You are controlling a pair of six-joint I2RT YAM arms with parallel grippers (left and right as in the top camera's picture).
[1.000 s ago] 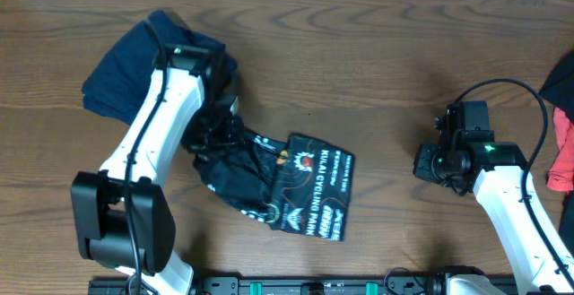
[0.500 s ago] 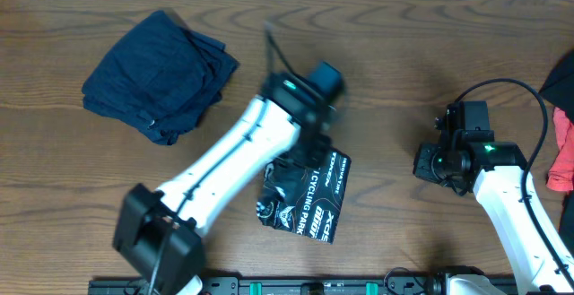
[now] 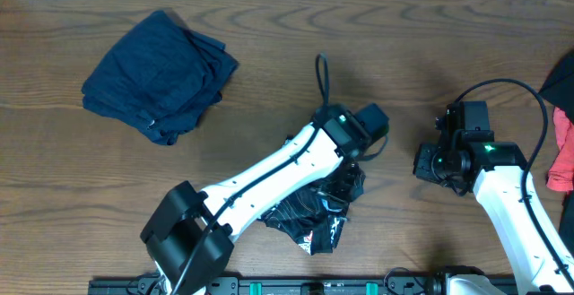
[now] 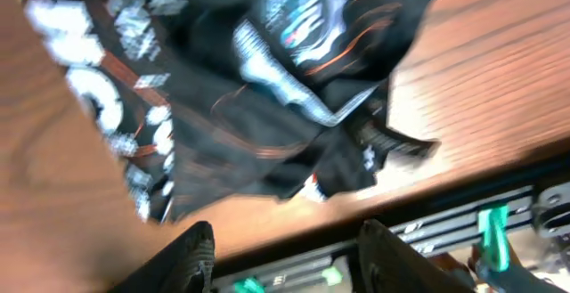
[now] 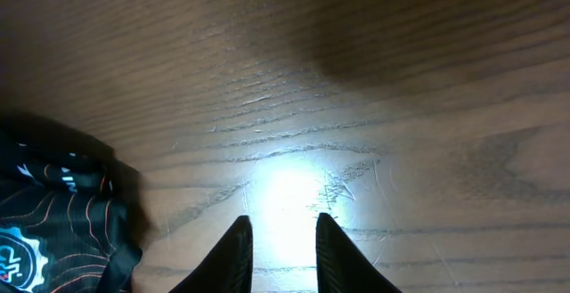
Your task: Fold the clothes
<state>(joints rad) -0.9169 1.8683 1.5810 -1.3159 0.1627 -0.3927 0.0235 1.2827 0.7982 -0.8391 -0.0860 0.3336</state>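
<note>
The black jersey (image 3: 309,226), showing thin orange contour lines and white lettering, is lying in a crumpled heap on the wooden table (image 3: 269,26), just ahead of the left gripper (image 4: 292,256). The fingers of that gripper are standing apart and gripping nothing. The left arm (image 3: 269,174) is covering part of the jersey from overhead. The right gripper (image 5: 282,244), slightly parted and empty, is hovering beside the jersey. A folded navy garment (image 3: 157,75) is lying well apart from both.

Bare wood lies open along the table's (image 3: 377,26) far side and between the navy clothes pile (image 3: 157,75) and the left arm (image 3: 269,171), which slants across the middle over the crumpled jersey (image 3: 309,221). A narrow, seemingly passable gap separates it from the right gripper (image 5: 282,220). Red cloth (image 3: 563,165) crowds the right edge.
</note>
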